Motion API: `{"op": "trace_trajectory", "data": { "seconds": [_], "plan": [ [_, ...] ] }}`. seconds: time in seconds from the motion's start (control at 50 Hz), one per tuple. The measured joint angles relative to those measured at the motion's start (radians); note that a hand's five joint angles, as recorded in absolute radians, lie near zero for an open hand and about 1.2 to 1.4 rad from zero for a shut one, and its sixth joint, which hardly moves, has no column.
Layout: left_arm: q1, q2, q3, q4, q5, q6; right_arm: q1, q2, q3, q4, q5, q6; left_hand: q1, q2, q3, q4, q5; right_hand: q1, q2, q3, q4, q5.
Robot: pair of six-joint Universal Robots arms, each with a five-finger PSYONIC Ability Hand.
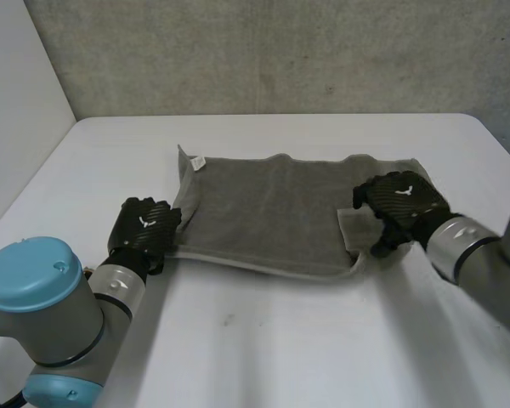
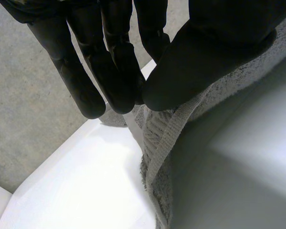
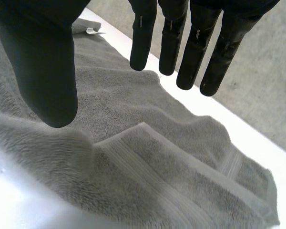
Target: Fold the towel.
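- Towel (image 1: 272, 212) lay spread flat on the white table (image 1: 263, 348). Its near right corner (image 1: 354, 228) was flipped back over itself.
- Risk: only one side was gripped. A lift by the left alone would likely drag the cloth askew and leave a crooked fold.
- Risk: the flipped corner could get trapped inside the fold as a lump.
- Left hand (image 1: 144, 225) sat low at the near left corner, thumb and fingers pinched on the hem.
- Right hand (image 1: 399, 204) was poised over the flipped corner, fingers straight, thumb spread wide, grasping nothing.
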Motion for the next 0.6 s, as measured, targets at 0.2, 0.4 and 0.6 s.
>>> {"op": "trace_trajectory", "data": {
  "seconds": [0.2,0.4,0.6],
  "plan": [
    [0.0,-0.002,-0.003,0.0,0.0,0.001,-0.095,0.078,-0.117,0.152,-0.075,-0.112,0.0,0.0,0.0,0.0,0.0,-0.039,-0.049,-0.047,-0.048,-0.047],
    [0.0,-0.005,-0.002,0.0,0.001,0.001,-0.099,0.218,-0.242,0.152,-0.141,-0.459,0.0,0.0,0.0,0.0,0.0,-0.051,-0.062,-0.064,-0.064,-0.073],
    [0.0,-0.005,-0.004,0.0,0.001,0.003,-0.048,0.398,-0.48,0.156,-0.191,-0.545,0.0,0.0,0.0,0.0,0.0,-0.051,-0.062,-0.064,-0.064,-0.075]
  ]
}}
